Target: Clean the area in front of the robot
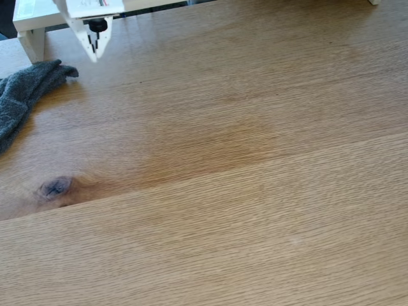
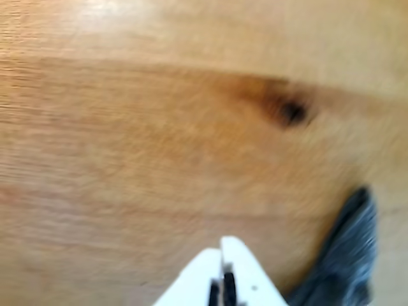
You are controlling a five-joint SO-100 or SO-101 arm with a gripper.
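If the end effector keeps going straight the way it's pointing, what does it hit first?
Probably bare tabletop. The end effector points down at the wood, and the grey cloth lies off to one side, though depth is hard to judge.

Light-brown oak-grain wooden tabletop (image 1: 255, 191): plank seam, dark knot (image 1: 55, 187). White pointed tool (image 1: 94, 56) is held closed above it.
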